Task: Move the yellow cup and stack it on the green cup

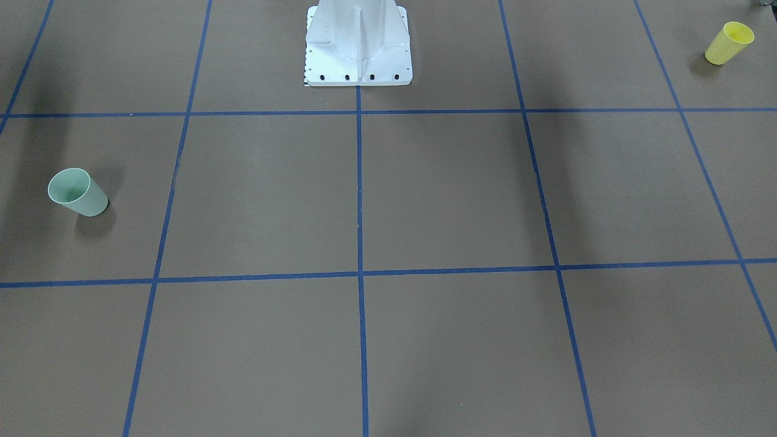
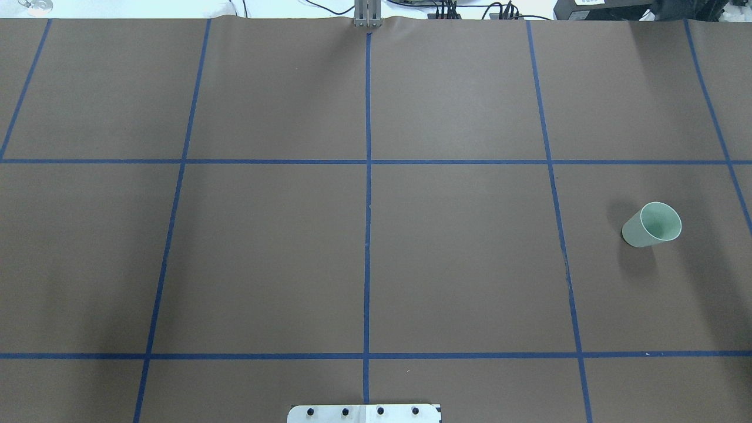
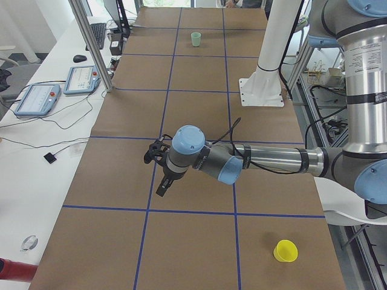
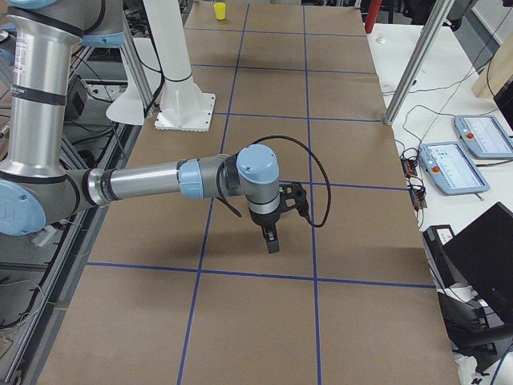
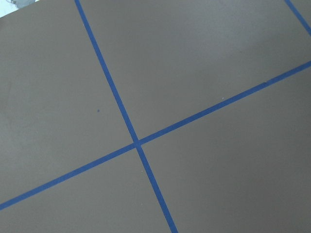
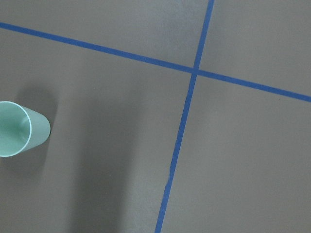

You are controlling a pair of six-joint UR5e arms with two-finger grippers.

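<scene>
Right, a brown gridded table. The left gripper and the right gripper hang high over its middle; released or clenched, I can't tell from these side views. The yellow cup stands upright at the table's left end, leftward and back toward the robot from the left gripper, the nearer one. The green cup stands upright, far right.

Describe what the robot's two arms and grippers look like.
The left arm and right arm are silver-grey tubes with pale blue joint caps. The left gripper and right gripper are black, each with a looping black cable.
</scene>
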